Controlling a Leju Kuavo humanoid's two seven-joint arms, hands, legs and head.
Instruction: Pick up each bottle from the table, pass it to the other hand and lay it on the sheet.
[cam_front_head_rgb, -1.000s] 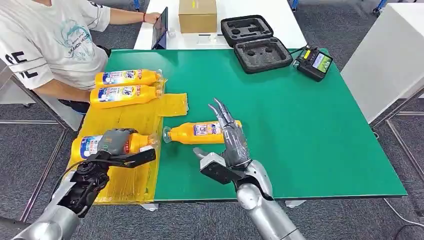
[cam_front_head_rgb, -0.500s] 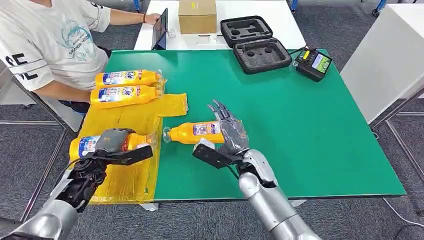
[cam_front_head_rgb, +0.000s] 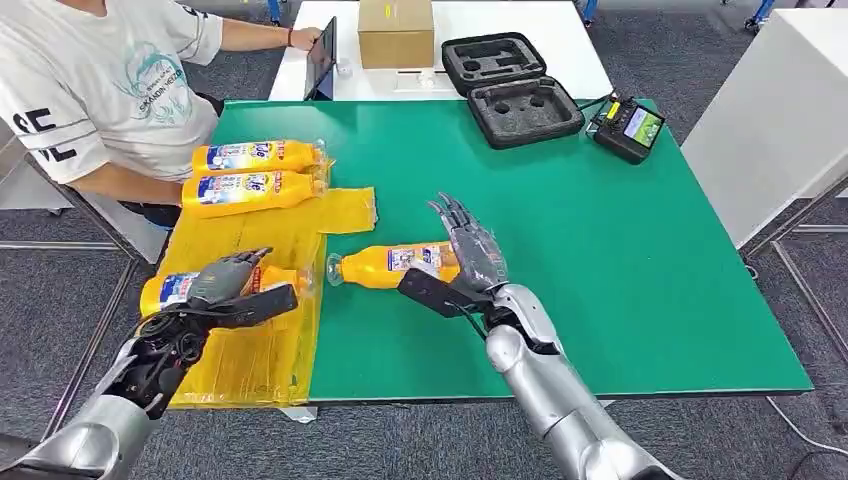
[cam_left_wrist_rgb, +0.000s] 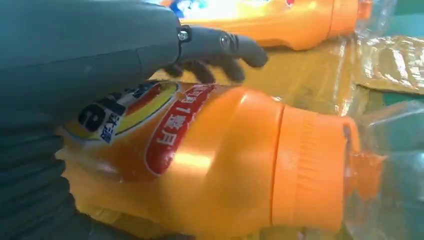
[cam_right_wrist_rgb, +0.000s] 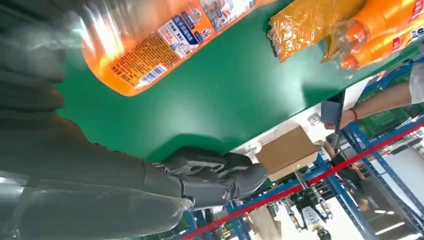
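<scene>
Green table (cam_front_head_rgb: 620, 250), orange labelled bottles (cam_front_head_rgb: 395, 265)

You have a bright green table (cam_front_head_rgb: 620, 260) with a crinkled yellow sheet (cam_front_head_rgb: 250, 240) along its left side. Each bottle is orange: the near one on the sheet (cam_front_head_rgb: 170, 290) carries a blue, white and red label, and the one on the green (cam_front_head_rgb: 390, 265) shows small multicoloured print, possibly with a barcode. Far off sit a tan box (cam_front_head_rgb: 396, 32) and a black foam-lined case (cam_front_head_rgb: 512, 85). The person's shirt (cam_front_head_rgb: 100, 80) is white with teal artwork.
</scene>
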